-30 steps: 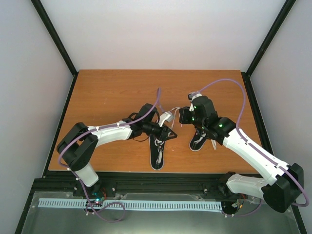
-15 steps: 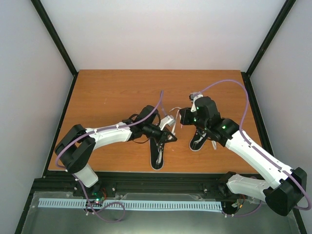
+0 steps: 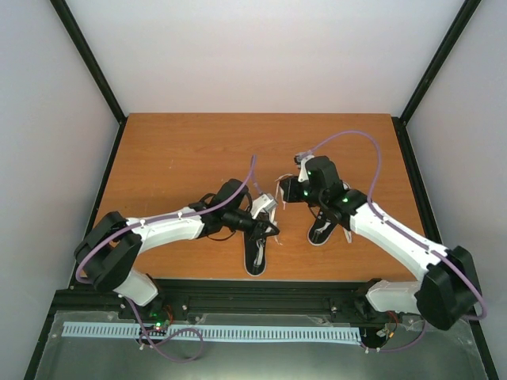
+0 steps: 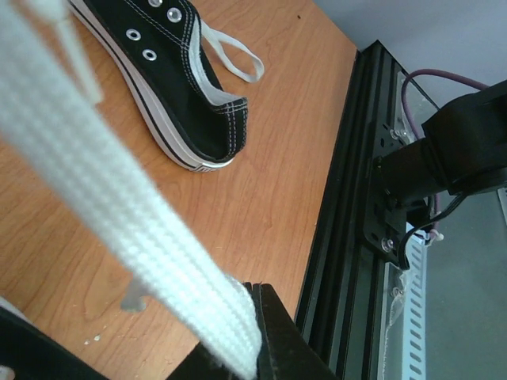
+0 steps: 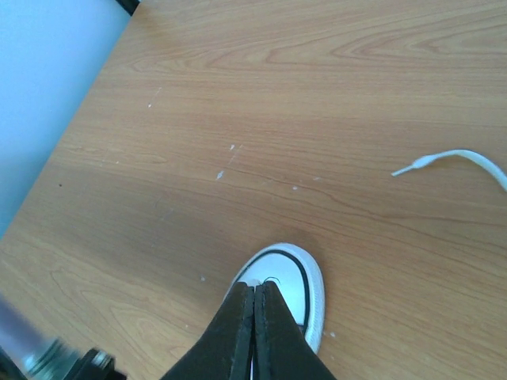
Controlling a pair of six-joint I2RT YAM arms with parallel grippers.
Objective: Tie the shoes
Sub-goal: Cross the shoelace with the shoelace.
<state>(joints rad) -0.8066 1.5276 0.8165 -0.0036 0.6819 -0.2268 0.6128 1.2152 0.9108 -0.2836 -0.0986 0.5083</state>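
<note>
Step in hand: judging by the grip, the arms are working one lace into a first crossing; no knot or bow is showing on either shoe yet.
Left jaws: the left gripper (image 3: pixel 266 223) is pinching a flat white lace (image 4: pixel 119 198), its jaws pressing almost together on the tape, which is running taut up and away toward 11 o'clock in the left wrist view.
Right jaws: the right gripper (image 5: pixel 254 313) is pressing its jaws fully together above a white toe cap (image 5: pixel 289 281); whether a lace is lying between them I cannot tell.
Shoes: both are lying on the surface (image 3: pixel 174 150), the left sneaker (image 3: pixel 255 252) at 6 o'clock from the left gripper, the right sneaker (image 3: pixel 321 228) at 4 o'clock from the right gripper.
Next move: probably carrying the held lace across the other strand while keeping it taut, which is calling for a firm pinch.
Hard to make out: the arms are covering the eyelets from above, which shoe the held lace belongs to is not showing, and a loose lace end (image 5: pixel 451 161) is running off frame at 3 o'clock.
</note>
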